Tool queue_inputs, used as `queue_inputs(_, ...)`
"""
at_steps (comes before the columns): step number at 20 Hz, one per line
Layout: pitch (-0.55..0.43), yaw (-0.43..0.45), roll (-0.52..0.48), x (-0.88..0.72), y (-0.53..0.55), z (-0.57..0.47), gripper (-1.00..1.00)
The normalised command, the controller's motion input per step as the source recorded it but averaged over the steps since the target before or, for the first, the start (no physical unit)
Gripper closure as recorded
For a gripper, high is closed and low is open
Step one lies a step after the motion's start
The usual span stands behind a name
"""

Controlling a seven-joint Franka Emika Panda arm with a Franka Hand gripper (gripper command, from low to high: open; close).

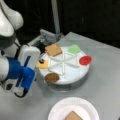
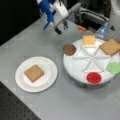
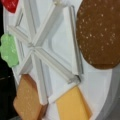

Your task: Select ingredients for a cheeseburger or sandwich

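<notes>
The grey table (image 2: 37, 37) carries everything. On it, the white divided tray (image 2: 82, 66) sits at the right of a front view, its six wedge compartments keeping the ingredients apart so each can be picked singly. The plain white plate (image 2: 22, 82), at the lower left of that view, serves as the assembly spot and already bears one tan bread slice (image 2: 34, 73), the first layer of the sandwich.

In the tray remain a second bread slice (image 2: 110, 46), the yellow cheese square (image 2: 89, 40), the brown patty (image 2: 69, 49), the green piece (image 2: 114, 67) and the red disc (image 2: 94, 77), each at the outer edge of its own wedge; one wedge looks empty.

The blue and white gripper (image 2: 61, 28) hangs at the upper middle of that front view, just outside the tray's rim, nearest the patty and the cheese. Its claw is spread, and nothing visibly sits between its fingers.

In a front view the arm covers the tray's left rim, and a dark fingertip shows in front of the cheese (image 1: 43, 64). The wrist view shows no gripper, only the tray close up: patty (image 3: 100, 32), cheese (image 3: 72, 106), bread (image 3: 26, 101).
</notes>
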Motion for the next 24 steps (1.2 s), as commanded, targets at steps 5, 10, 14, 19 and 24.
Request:
queue_inputs(5, -0.063, 0.17, 0.387, 0.25, -0.28, -0.2, -1.0)
queue_inputs(10, -0.064, 0.161, 0.327, 0.2, -0.3, -0.14, -1.0)
queue_inputs(14, -0.082, 0.177, 0.356, 0.19, -0.3, -0.11, -1.0)
queue_inputs(19, -0.091, 0.18, 0.37, 0.22, -0.31, -0.14, -1.0)
queue_inputs(24, -0.089, 0.161, 0.355, 0.25, -0.3, -0.18, -1.0)
